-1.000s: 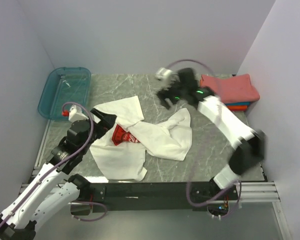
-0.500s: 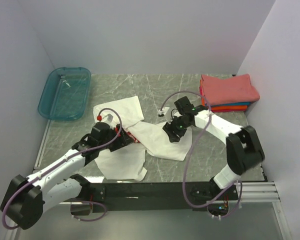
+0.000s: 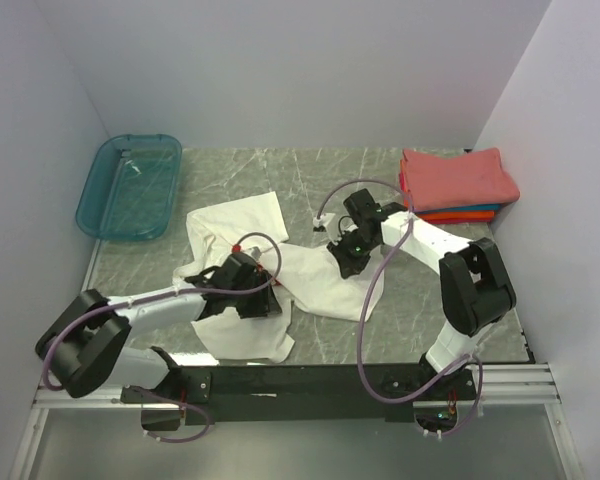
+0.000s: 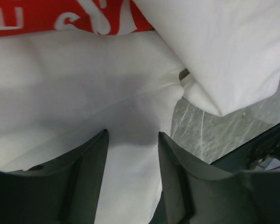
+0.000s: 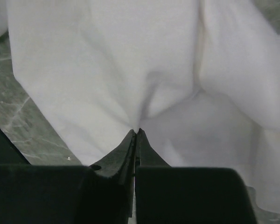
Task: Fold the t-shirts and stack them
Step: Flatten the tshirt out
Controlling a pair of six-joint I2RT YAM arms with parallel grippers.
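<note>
Folding target: white tee [image 3: 315, 278], crumpled and unfolded at the middle of the table [image 3: 310, 170]. Clock directions are read from the overhead view, with 12 at the far wall.
Print: red chest print [image 4: 60, 16] faces up, partly buried under a fold, near the tee's centre.
Long axis: the heap spreads widest from 9 to 3 o'clock, with one lobe reaching to 11 and another to 6.
Right gripper [image 5: 135, 133]: jaws pressed together on a pinch of the white tee at its 3 o'clock lobe; the cloth puckers into the tips.
Left gripper [image 4: 132, 140]: jaws apart, pressed down astride flat cloth just at 6 o'clock of the print, next to a folded edge. No pinch has formed.
Nearer arm: each gripper sits on its own half, both over the tee itself, with cloth reaching past each on its outer side.
Judged next: once the left gripper bites, pulling the two apart along the 9-to-3 line should spread the shirt flat.
Folded stack [image 3: 458, 180]: coral on top, orange and blue edges beneath, at 2 o'clock from the tee, well apart.
Teal bin [image 3: 90, 205]: at 10 o'clock, apart from the cloth.
</note>
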